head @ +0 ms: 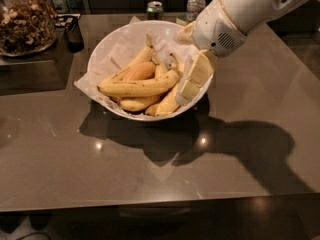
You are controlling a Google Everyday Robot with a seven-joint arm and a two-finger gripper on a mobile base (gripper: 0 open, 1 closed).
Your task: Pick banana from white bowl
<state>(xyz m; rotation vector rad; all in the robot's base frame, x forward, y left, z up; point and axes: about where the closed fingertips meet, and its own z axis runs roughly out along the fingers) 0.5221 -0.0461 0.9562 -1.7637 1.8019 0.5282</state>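
The white bowl, lined with crinkled white paper, stands on the brown table and holds several bananas. The long, slender yellow banana lies across the top of the pile, pointing left to right. A plumper orange-tinted banana lies just behind it. My gripper hangs over the bowl's right side, fingers pointing down and left. Its fingers are apart and hold nothing. The lower finger sits next to the right end of the long banana. The arm hides the bowl's right rim.
A glass jar of nuts stands at the back left with a small black object beside it. A green can and a water bottle stand behind the bowl. The table's front edge runs across the bottom.
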